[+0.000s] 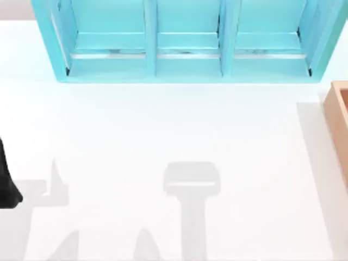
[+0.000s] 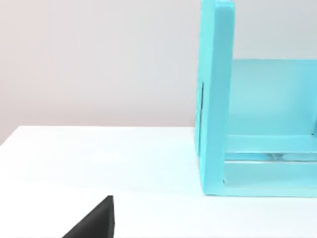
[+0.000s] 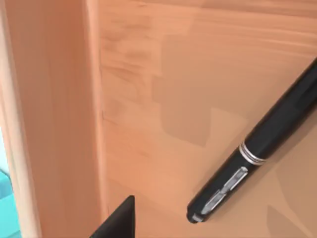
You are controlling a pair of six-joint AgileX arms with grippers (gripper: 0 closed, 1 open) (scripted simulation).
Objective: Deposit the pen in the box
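Pen lying inside the box, seen from my right wrist.

I am looking down from the right wrist onto the pen (image 3: pixel 257 153), which is lying slanted on the tan floor of the box (image 3: pixel 59 99), near one thick wall and not gripped by anything. I cannot tell whether the right claw is released or clenched. From above, the box's corner is sitting at the table's (image 1: pixel 163 125) right edge, beside the turquoise shelf unit (image 1: pixel 185 60). My left arm (image 1: pixel 6 182) is idling at the left edge, its claw state likewise unclear.

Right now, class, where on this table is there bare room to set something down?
The white table lies bare between the turquoise shelf unit and the near edge. It tightens by the box at right, which holds the pen.
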